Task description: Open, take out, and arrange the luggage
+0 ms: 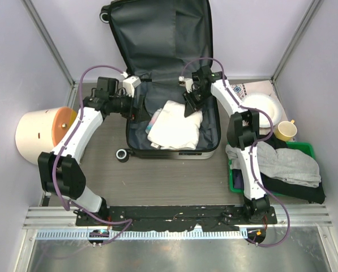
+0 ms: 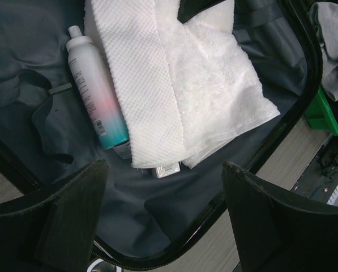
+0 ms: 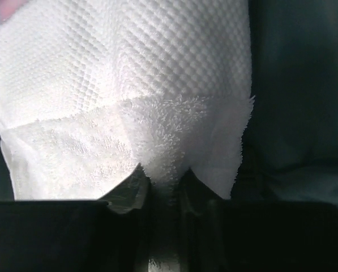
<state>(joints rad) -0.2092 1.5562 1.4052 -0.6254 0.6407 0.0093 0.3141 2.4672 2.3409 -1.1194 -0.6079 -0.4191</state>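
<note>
At the far middle of the table, seen from the top, the luggage [image 1: 169, 152] lies open with its lid up against the back wall. A white towel [image 1: 174, 127] lies inside, its long side running far to near. The right gripper [image 1: 191, 107] is down on the towel's far right corner; the left gripper [image 1: 139, 106] hangs at the luggage's left rim. From the left wrist, its jaws stand wide with nothing in them, and a bottle [image 2: 95, 90] lies along the towel's side. From the right wrist, the jaws are pinching a fold of towel. I think the right arm should lift it up.
</note>
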